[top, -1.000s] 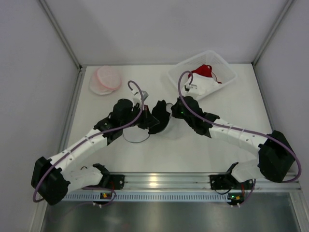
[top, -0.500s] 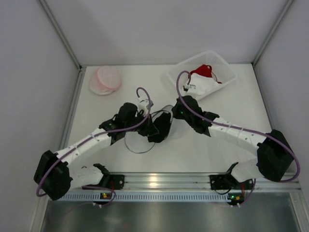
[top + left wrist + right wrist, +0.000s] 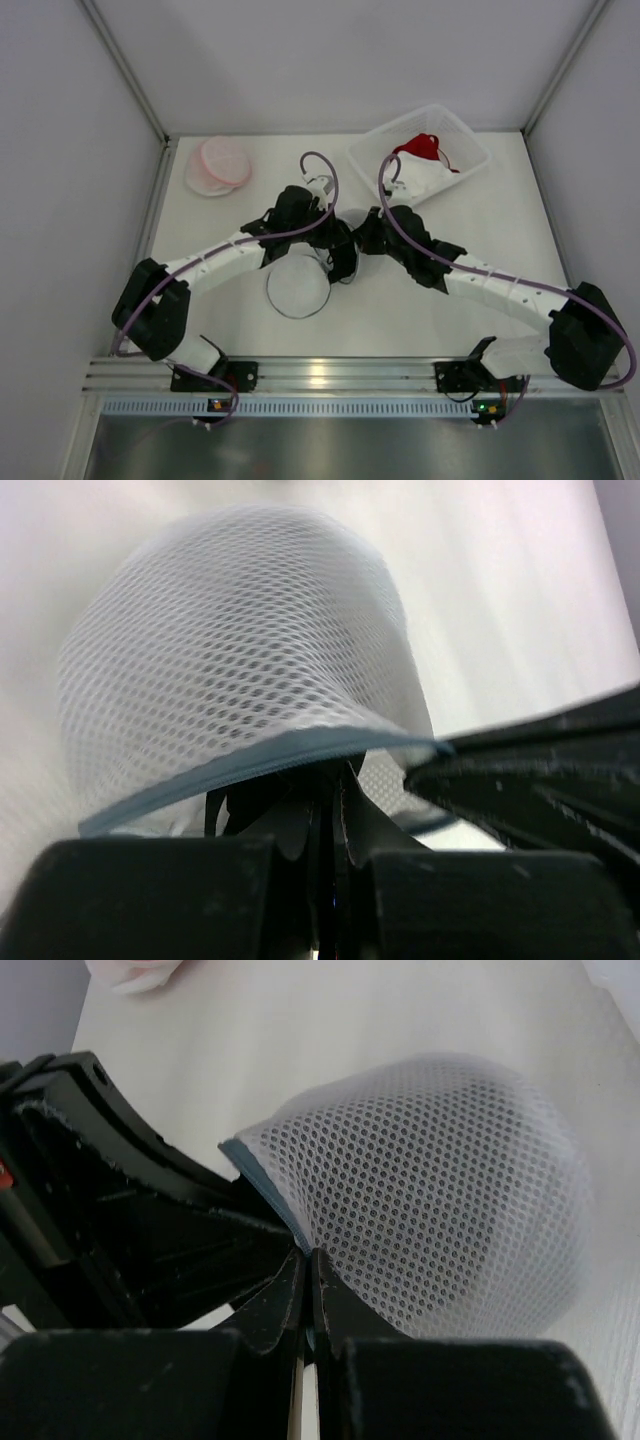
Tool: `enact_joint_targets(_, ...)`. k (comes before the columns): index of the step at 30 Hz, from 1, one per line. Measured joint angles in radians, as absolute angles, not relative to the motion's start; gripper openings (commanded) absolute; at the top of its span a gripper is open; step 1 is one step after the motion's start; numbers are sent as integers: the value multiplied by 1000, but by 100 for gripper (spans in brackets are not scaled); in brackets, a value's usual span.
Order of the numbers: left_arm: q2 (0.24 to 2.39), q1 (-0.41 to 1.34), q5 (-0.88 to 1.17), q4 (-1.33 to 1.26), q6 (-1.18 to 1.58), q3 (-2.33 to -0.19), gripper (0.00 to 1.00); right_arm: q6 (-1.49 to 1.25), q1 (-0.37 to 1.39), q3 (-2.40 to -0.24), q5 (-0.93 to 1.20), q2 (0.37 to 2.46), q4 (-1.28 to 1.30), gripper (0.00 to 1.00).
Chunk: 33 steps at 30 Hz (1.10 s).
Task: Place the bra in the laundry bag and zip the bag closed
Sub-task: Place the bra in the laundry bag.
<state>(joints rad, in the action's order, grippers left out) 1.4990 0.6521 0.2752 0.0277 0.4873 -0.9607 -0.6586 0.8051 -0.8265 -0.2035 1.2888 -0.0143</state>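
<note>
Left gripper (image 3: 325, 802) is clamped on the black bra at the blue-trimmed rim of the white mesh laundry bag (image 3: 240, 650). Right gripper (image 3: 308, 1260) is pinched shut on the same rim, just beside it. The bag rests mid-table (image 3: 420, 310). A pink mesh laundry bag lies near the far left corner.

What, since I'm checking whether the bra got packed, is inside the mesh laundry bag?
The black bra can be made out inside the open laundry bag. The left pincer holds the bra and the right pincer pinches the bag's blue edge.
</note>
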Motion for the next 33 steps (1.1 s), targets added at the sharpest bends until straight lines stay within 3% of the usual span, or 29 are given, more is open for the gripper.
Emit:
enact_joint_targets(6, 1601, 656, 239, -54, 553, -973, 1, -682, 808, -806, -209, 1273, -12, 0)
enact_joint_targets(7, 1616, 658, 238, -55, 560, -973, 21, -686, 808, -806, -215, 1273, -7, 0)
enact_joint_targets(9, 1629, 659, 238, -54, 566, -972, 48, -696, 808, -806, -231, 1273, 2, 0)
enact_joint_targets(10, 1629, 660, 238, -53, 570, -971, 75, -700, 809, -806, -239, 1273, 6, 0)
enact_joint_targets(11, 1626, 662, 235, -54, 570, -971, 91, -702, 809, -805, -249, 1273, 9, 0)
enact_joint_targets(12, 1620, 662, 230, -53, 574, -970, 98, -702, 808, -805, -259, 1273, 9, 0)
enact_joint_targets(28, 1259, 644, -102, 298, 544, -950, 98, -699, 800, -805, -278, 1287, 33, 0)
enact_joint_targets(33, 1257, 466, -158, 344, 631, -879, 98, -680, 800, -806, -270, 1288, 35, 0)
